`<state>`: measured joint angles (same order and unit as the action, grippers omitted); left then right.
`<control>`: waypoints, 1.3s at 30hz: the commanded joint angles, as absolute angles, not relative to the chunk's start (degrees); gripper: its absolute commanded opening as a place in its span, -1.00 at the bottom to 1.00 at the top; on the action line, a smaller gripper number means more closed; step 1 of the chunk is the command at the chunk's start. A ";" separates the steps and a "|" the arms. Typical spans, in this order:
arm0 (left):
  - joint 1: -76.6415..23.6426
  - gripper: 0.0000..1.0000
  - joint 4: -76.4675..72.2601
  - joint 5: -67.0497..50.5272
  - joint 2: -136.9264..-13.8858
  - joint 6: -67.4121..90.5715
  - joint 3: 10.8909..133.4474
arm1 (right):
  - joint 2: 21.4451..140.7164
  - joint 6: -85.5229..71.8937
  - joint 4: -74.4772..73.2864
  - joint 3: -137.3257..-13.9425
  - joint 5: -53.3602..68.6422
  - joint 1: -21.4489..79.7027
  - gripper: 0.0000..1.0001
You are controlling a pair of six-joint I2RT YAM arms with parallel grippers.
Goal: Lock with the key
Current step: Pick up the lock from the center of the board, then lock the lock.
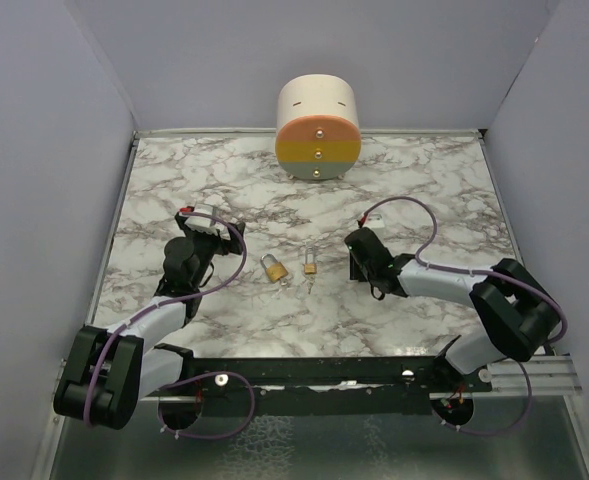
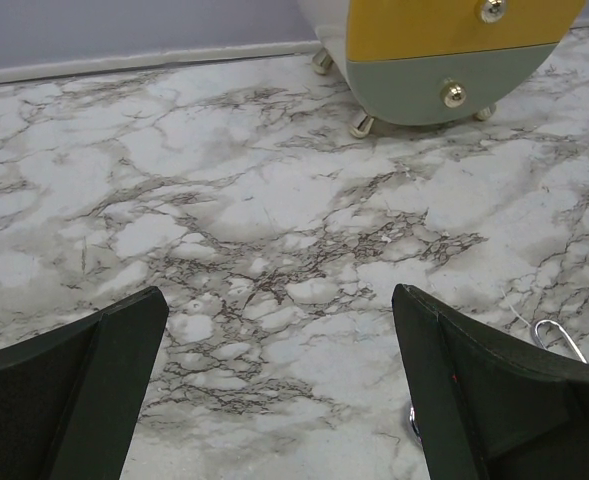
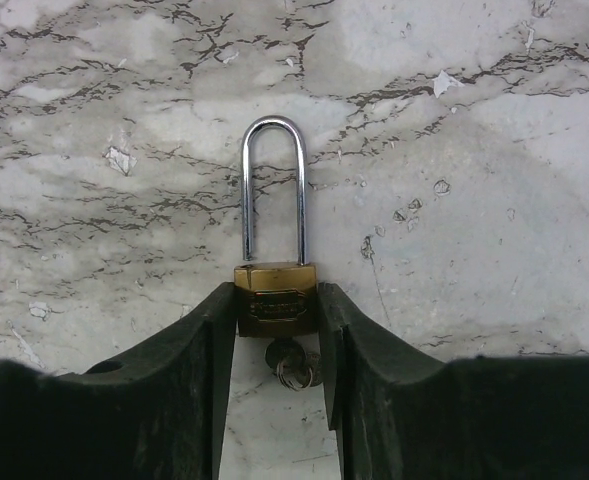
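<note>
A small brass padlock (image 3: 277, 292) lies flat on the marble, its long steel shackle (image 3: 272, 180) pointing away. The shackle's left leg ends just above the body. A key (image 3: 292, 365) on a ring sticks out of the padlock's near end. My right gripper (image 3: 277, 300) has its black fingers (image 3: 199, 350) against both sides of the brass body. In the top view this padlock (image 1: 310, 266) is hidden under the right gripper (image 1: 352, 262). My left gripper (image 2: 279, 330) stands wide open over bare marble, holding nothing.
Two more padlocks lie left of the one at my right gripper. A round drawer unit (image 1: 318, 128) with orange, yellow and grey fronts stands at the back centre. Walls enclose the table (image 1: 424, 190) on three sides. A steel loop (image 2: 559, 340) shows beside the left gripper's right finger.
</note>
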<state>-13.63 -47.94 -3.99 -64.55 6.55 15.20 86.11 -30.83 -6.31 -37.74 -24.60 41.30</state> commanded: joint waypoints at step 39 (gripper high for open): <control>-14.19 0.98 -39.36 -26.81 -62.46 12.50 28.61 | 52.75 2.26 40.90 -17.99 -6.84 41.46 -0.98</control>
